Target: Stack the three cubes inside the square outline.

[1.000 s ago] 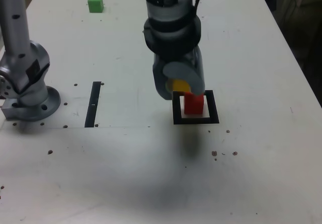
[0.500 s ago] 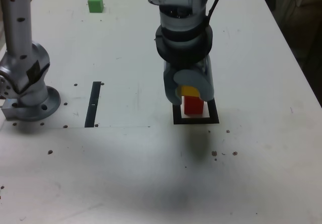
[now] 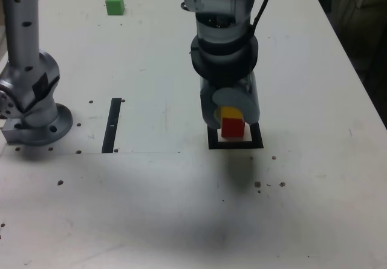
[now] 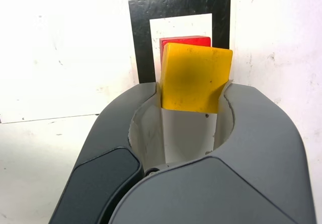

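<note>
Tool: clenched on the yellow cube, held directly above the red cube. Red cube sits inside the square outline on the white counter. Green cube: far corner, well apart, at the exterior view's upper left.

the end effector clamps the yellow cube above the red cube, inside the square outline.

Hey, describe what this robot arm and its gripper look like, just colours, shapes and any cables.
The arm is silver-grey metal with rounded cylindrical segments and a black band at the wrist; a black cable runs alongside it. Its base column is silver, dotted with small dark screw holes. The gripper has broad, curved grey plastic jaws with paler scuffed inner faces.
</note>
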Robot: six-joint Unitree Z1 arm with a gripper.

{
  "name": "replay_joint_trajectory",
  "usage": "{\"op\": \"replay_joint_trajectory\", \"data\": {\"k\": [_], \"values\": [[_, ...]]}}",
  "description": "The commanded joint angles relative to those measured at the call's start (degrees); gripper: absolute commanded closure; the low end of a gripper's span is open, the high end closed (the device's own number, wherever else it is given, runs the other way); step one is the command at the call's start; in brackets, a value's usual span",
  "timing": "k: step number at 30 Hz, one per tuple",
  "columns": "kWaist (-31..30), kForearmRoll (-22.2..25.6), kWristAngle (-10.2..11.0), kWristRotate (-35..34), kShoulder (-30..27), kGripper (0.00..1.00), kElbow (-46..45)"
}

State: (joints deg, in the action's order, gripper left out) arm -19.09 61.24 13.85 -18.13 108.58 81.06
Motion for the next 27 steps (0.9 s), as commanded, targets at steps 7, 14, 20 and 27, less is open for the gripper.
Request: {"op": "replay_joint_trajectory", "data": {"k": [7,14,20,27], "values": [[0.2,-0.8,-0.2,-0.1,0.5,0.62,-0.6],[0.6,-1.3,-0.2,0.1,0.4,0.04,-1.7],[0.8,-1.2,-0.2,0.1,0.0,0.01,-2.1],[0.8,-0.7,0.1,0.1,-1.3,0.01,-2.6]]}}
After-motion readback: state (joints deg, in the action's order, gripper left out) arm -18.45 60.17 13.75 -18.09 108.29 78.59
